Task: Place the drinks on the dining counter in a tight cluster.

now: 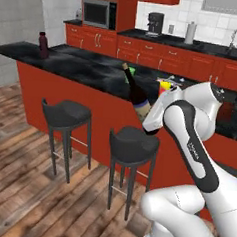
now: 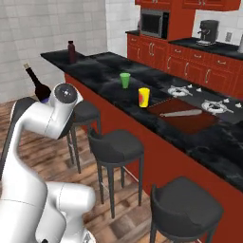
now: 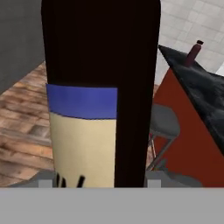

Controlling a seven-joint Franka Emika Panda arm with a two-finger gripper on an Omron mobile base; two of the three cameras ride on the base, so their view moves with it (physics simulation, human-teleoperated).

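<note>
Now the gripper [image 1: 147, 111] pinches the wine bottle [image 1: 137, 92], tilted in the air before the dining counter [image 1: 69, 62], and I'd carry it toward the maroon bottle [image 1: 43, 45] at ten o'clock.

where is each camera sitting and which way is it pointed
Left base view: behind the arm's left, facing the dining counter; white arm at lower right, wine bottle tilted above it.
Right base view: behind its right, facing along the counter; arm at lower left.
Hand view: on the hand, looking along the gripper at the held wine bottle.
All share the wine bottle and maroon bottle.
</note>
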